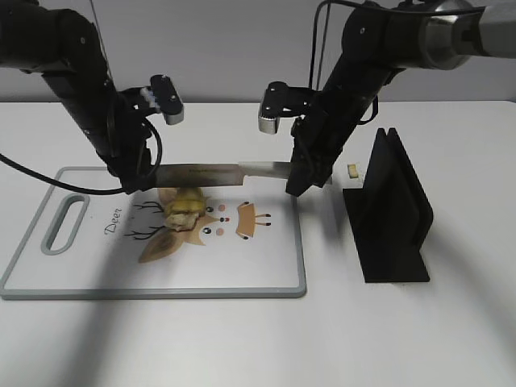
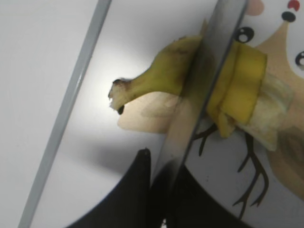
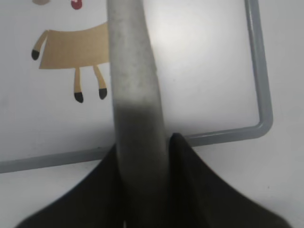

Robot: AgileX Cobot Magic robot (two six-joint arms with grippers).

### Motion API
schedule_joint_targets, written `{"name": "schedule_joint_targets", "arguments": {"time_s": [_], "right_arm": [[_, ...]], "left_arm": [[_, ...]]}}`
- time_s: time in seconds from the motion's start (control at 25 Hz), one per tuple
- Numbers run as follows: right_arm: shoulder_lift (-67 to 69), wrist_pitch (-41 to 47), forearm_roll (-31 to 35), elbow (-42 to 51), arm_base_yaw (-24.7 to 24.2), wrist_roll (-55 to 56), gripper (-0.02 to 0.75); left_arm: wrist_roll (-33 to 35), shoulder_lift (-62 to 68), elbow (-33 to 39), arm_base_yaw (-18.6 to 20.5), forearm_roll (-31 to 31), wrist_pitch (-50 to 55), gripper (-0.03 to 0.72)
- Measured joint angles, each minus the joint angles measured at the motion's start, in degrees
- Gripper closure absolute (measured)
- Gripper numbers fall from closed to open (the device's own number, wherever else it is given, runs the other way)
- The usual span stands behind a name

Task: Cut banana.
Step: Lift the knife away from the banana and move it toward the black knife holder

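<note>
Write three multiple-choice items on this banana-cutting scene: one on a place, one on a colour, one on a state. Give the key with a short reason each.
1. Where does the black knife stand sit?
A. on the cutting board
B. on the table right of the cutting board
C. behind the left arm

2. What colour is the rim of the cutting board?
A. grey
B. red
C. green

3. How is the knife held?
A. by neither gripper
B. by the left gripper alone
C. by both grippers, one at each end

Key: 1 B, it stands on the bare table past the board's right edge. 2 A, the border is grey. 3 C, the right gripper clamps the pale handle, the left gripper the blade end, over the banana.
</note>
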Motion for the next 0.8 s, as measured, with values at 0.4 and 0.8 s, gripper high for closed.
{"name": "schedule_joint_targets", "arguments": {"time_s": [0.4, 0.8], "right_arm": [[-0.1, -3.0, 1.1, 4.4, 0.0, 1.1, 0.532], [0.2, -6.1, 2.8, 7.1, 0.0, 1.2, 0.528]], "left_arm": [[-2.0, 1.8, -0.2, -0.4, 1.3, -0.4, 0.616], [-3.4, 4.4, -1.2, -0.4, 1.3, 0.3, 0.590]]}}
